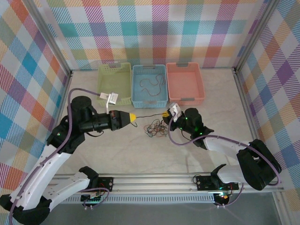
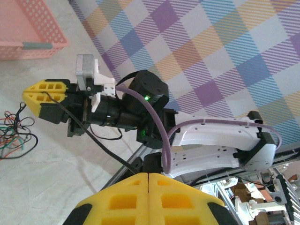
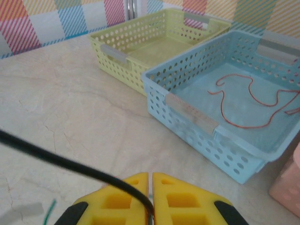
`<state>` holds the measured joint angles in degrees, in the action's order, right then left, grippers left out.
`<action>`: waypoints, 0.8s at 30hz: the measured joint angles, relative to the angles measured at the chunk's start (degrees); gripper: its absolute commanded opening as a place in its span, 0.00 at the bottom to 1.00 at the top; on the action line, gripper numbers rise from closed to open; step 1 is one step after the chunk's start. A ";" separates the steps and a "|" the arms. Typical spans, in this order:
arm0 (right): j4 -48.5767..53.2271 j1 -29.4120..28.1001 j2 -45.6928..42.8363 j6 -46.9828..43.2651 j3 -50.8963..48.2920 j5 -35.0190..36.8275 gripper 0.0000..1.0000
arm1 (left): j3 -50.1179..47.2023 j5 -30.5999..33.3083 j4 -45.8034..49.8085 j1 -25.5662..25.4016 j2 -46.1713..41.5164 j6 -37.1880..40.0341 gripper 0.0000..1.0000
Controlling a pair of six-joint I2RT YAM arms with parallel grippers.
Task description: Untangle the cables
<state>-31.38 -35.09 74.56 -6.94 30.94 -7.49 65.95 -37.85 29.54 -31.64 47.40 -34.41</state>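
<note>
So far the green basket (image 1: 115, 82), left of the blue basket (image 1: 150, 67), holds no cable that I can make out. The left gripper (image 1: 133, 117) sits in front of the blue basket's left corner, its fingers pressed together on one end of a black cable (image 1: 150, 116). Inside the blue basket lies a single orange-red cable (image 3: 236, 124), loose and on its own, so one cable appears sorted. The black cable is stretched nearly straight along the blue basket's front. Just nearer than it, a knot of cables (image 1: 154, 129) in black, orange-red and green lies on the table (image 1: 117, 150), and the black one seems not yet free of it. The right gripper (image 1: 166, 114), in front of the blue basket's right corner, has its fingers clamped on the black cable partway along. The pink basket (image 1: 185, 82), right of the blue one, looks empty. By my judgement most of the untangling is left to do.
</note>
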 measured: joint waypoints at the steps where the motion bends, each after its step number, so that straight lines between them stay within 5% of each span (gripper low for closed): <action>1: -0.02 -0.04 0.00 0.00 0.57 0.11 0.11 | 0.63 0.02 0.85 0.00 -0.31 -0.11 0.00; 24: 6.95 0.15 5.68 0.02 5.07 9.11 0.14 | 11.26 8.61 9.31 0.00 -9.64 -0.70 0.00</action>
<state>-24.43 -34.94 80.25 -6.92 36.01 1.63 77.21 -29.23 38.85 -31.64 37.76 -35.11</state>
